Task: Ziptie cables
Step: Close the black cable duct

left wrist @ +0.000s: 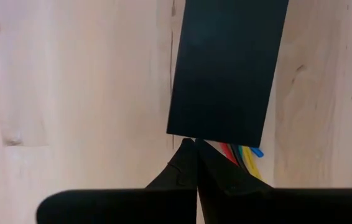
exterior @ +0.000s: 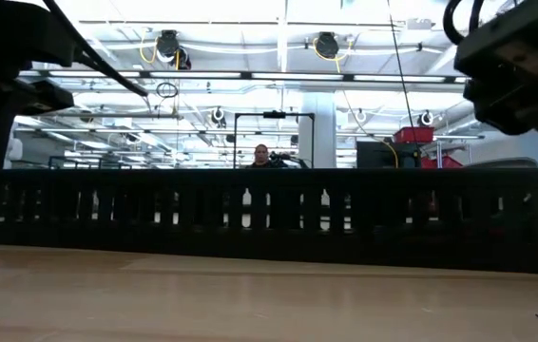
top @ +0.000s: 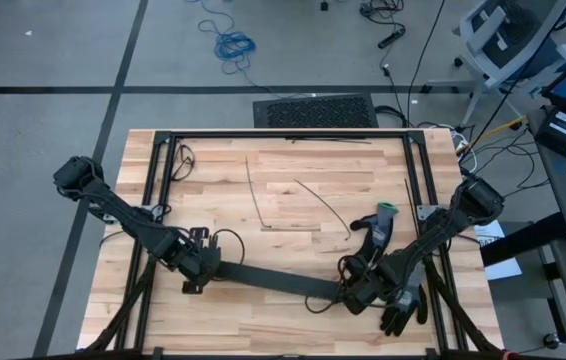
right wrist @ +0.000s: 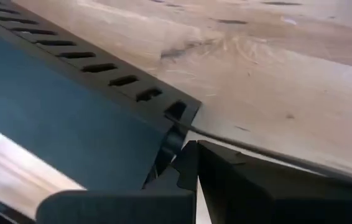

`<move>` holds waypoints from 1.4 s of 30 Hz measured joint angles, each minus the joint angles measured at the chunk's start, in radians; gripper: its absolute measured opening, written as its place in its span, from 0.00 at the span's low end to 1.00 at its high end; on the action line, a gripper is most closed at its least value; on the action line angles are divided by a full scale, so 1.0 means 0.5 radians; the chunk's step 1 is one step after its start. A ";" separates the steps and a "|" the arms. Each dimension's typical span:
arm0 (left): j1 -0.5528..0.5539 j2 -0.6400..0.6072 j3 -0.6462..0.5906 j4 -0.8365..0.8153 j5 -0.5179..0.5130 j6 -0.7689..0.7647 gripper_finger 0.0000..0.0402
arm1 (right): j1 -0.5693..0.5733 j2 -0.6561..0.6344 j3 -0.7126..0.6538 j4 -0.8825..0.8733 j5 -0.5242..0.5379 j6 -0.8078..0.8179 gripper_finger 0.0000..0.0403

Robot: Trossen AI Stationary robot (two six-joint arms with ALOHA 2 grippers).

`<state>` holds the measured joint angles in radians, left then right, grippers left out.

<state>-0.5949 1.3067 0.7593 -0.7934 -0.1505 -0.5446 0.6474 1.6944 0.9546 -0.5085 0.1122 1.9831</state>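
Observation:
A long black slotted strip point(top: 273, 277) lies flat across the near part of the wooden table; in the low view its slotted wall point(exterior: 269, 204) fills the width. The cables point(left wrist: 245, 155), red, yellow and blue wires, poke out from under the strip's left end. My left gripper point(left wrist: 194, 152) is shut at that end point(top: 201, 265). At the strip's right end point(top: 348, 290) my right gripper point(right wrist: 191, 158) is shut too. My left gripper points down, its shut fingertips against the edge of the strip's left end point(left wrist: 216, 135). The cables run beside one finger point(left wrist: 226, 177); whether any wire is pinched I cannot tell. My right gripper slants down from above, its shut fingertips against the corner of the strip's right end point(right wrist: 171, 138). The strip lies on the table.
Thin dark strands point(top: 255, 195) point(top: 325, 207) lie loose on the middle of the table. Two black gloves, one with a green cuff, sit by the right arm. A black frame point(top: 283, 133) borders the table. A person point(exterior: 261, 155) shows far behind.

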 joint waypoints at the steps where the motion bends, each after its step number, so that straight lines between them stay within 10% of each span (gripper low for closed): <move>1: 0.000 0.000 0.000 0.007 0.000 0.000 0.00 | -0.007 0.013 0.001 0.006 -0.001 -0.005 0.00; 23: 0.002 0.001 0.002 0.325 -0.121 -0.002 0.00 | -0.052 0.123 0.005 0.164 0.080 -0.074 0.00; 34: 0.003 0.000 0.264 -0.241 -0.510 0.170 0.00 | -0.055 0.121 0.005 0.102 0.037 -0.163 0.00; 42: -0.031 0.000 0.249 -0.658 0.058 -0.089 0.00 | -0.093 0.115 0.010 -0.057 0.016 -0.229 0.00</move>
<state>-0.6106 1.3067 0.8838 -1.1225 -0.1214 -0.5890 0.6011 1.7519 0.9596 -0.5372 0.1202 1.8689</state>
